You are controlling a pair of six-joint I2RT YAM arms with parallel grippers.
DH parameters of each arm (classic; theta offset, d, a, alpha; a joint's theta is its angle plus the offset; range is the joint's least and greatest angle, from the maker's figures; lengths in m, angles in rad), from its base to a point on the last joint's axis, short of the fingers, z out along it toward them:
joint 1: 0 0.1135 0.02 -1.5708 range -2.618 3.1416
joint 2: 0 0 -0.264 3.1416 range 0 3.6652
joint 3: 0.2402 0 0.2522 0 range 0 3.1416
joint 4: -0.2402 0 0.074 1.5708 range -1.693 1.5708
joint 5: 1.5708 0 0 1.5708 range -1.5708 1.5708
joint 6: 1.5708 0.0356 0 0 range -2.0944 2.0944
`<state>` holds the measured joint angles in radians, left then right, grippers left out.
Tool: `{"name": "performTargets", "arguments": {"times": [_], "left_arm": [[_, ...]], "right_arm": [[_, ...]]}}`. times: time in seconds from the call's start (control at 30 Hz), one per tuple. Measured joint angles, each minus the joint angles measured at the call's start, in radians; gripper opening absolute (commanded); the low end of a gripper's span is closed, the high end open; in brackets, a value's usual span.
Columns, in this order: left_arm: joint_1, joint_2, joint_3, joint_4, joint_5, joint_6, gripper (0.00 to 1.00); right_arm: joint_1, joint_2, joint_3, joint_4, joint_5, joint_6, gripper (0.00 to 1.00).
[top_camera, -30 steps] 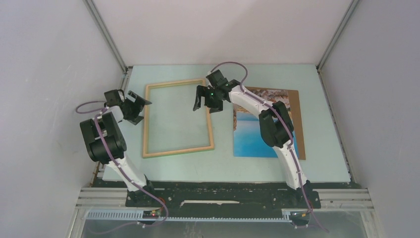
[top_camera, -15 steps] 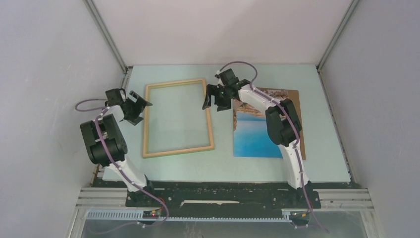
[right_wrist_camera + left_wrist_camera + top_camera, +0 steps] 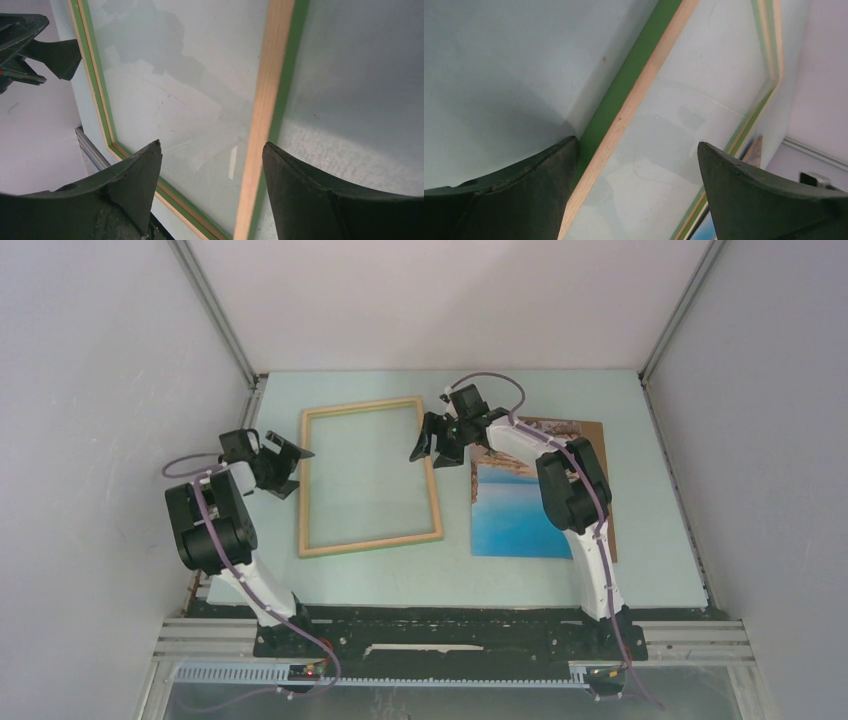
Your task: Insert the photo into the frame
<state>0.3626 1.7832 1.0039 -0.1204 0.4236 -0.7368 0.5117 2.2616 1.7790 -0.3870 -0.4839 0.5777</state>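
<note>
Frame (image 3: 370, 544) lies flat on the bench (image 3: 400, 580), pale wood face up with green showing along its edges. The left claw (image 3: 290, 470) hangs at the frame's left rail with its jaws spread wide, gripping nothing; the rail runs just inside one finger. The right claw (image 3: 433, 448) sits over the right rail near its middle, jaws apart on either side of it, holding nothing. The photo (image 3: 515, 520) lies right of the frame, apart from it, on a brown board (image 3: 603, 490), partly hidden by the right arm.
</note>
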Motion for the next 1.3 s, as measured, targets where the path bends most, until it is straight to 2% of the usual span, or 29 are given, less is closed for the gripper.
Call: {"name": "performTargets", "arguments": {"times": [0.13,0.27,0.37,0.47,0.57,0.67,0.97,1.3], "left_arm": [[-0.014,-0.085,-0.096,0.009,-0.018,-0.031,1.00],[-0.056,-0.194,-0.080,-0.117,-0.167,0.031,1.00],[-0.113,-0.212,0.026,-0.177,-0.271,0.100,1.00],[-0.194,-0.148,0.209,-0.189,-0.341,0.172,1.00],[-0.248,-0.053,0.357,-0.158,-0.360,0.188,0.99],[-0.275,0.036,0.430,-0.103,-0.362,0.177,1.00],[-0.325,0.308,0.647,0.038,-0.431,0.048,1.00],[-0.417,0.476,0.839,0.067,-0.570,-0.336,1.00]], "right_arm": [[-0.007,-0.009,-0.053,0.048,-0.038,0.010,0.81],[-0.015,-0.043,-0.121,0.080,-0.056,0.010,0.82],[-0.015,-0.043,-0.135,0.064,-0.055,0.000,0.81],[-0.019,-0.043,-0.135,0.053,-0.053,-0.013,0.80],[-0.021,-0.043,-0.135,0.050,-0.047,-0.027,0.80],[-0.022,-0.043,-0.135,0.042,-0.031,-0.049,0.80],[-0.025,-0.030,-0.132,0.036,-0.014,-0.074,0.77],[-0.016,-0.019,-0.110,0.034,0.010,-0.084,0.76]]}}
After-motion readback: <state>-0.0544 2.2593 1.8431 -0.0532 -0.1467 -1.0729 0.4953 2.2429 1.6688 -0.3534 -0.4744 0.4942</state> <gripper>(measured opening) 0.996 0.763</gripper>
